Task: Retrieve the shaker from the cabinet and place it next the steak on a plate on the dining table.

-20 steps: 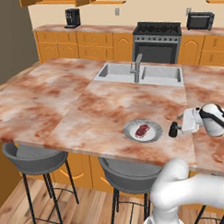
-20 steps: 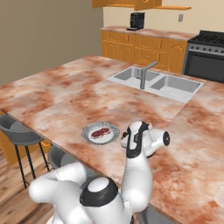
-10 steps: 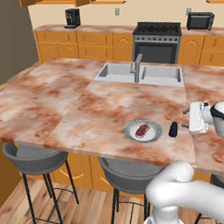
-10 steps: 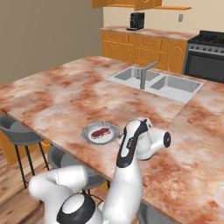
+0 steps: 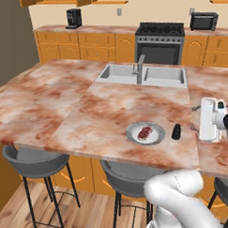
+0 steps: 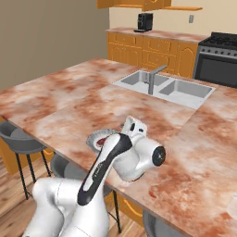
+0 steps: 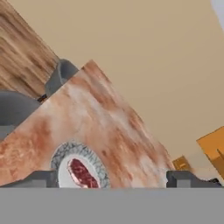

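One small black shaker (image 5: pixel 176 131) stands upright on the dining table (image 5: pixel 64 104), just off the plate's (image 5: pixel 156 135) rim at about 3 o'clock, not touching it. The steak (image 5: pixel 145 133) lies near the middle of that plate. The gripper (image 5: pixel 200 117) hangs at 3 o'clock of the shaker, near it but apart, holding nothing. In the hand view its two fingertips (image 7: pixel 37 179) stand wide apart, with the plate and steak low between them. At 12 o'clock from the plate sits the sink (image 5: pixel 144 76) with its faucet (image 5: pixel 139 69).
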